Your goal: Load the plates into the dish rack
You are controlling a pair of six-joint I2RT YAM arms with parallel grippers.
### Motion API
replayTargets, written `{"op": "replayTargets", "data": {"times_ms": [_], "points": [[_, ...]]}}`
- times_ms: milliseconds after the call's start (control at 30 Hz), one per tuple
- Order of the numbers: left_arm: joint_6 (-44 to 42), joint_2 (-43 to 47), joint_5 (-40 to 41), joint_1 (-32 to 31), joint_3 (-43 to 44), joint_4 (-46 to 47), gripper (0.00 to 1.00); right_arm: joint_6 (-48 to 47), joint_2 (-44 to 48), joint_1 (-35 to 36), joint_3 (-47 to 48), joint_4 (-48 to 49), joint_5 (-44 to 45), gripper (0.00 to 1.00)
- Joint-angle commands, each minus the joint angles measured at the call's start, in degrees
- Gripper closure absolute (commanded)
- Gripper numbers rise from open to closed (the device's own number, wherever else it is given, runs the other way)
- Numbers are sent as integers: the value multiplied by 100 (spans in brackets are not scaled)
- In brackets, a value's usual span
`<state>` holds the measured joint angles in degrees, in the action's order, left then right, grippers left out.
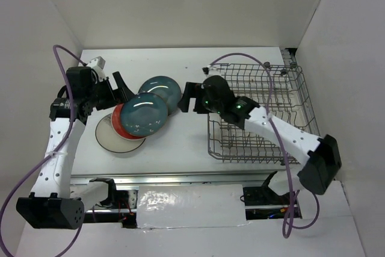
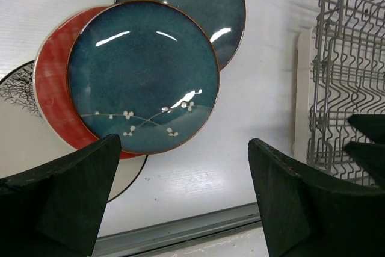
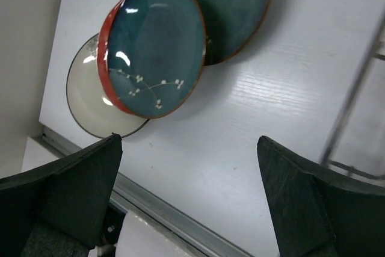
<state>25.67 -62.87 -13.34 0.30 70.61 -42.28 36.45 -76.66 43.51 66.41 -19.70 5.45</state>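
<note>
Grippers were wide open and empty: left gripper, right gripper. All four plates lay overlapped on the table, beside the dish rack. Nothing loaded; all four remained.

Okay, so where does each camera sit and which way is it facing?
Top external: above and behind the bases, looking down on the table; left arm and right arm show.
Left wrist: on the left arm, facing the plates and dish rack past its open left hand.
Right wrist: on the right arm, facing the plates past its open right hand.
Shared: both wrist views show the blossom-painted teal plate on top.
</note>
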Motion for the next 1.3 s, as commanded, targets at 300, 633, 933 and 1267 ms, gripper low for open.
{"op": "replayTargets", "data": {"times_ms": [300, 633, 933, 1267], "points": [[-88, 214, -230, 269, 296, -52, 1, 337, -2343, 369, 1488, 731, -422, 7], [-176, 214, -300, 331, 278, -61, 1, 671, -3768, 282, 2376, 590, -684, 9], [-220, 196, -397, 366, 217, -26, 1, 943, -4181, 193, 2262, 1046, -1037, 15], [-247, 214, -555, 375, 295, -52, 1, 1198, -4445, 220, 2200, 1522, -1240, 26]]}}
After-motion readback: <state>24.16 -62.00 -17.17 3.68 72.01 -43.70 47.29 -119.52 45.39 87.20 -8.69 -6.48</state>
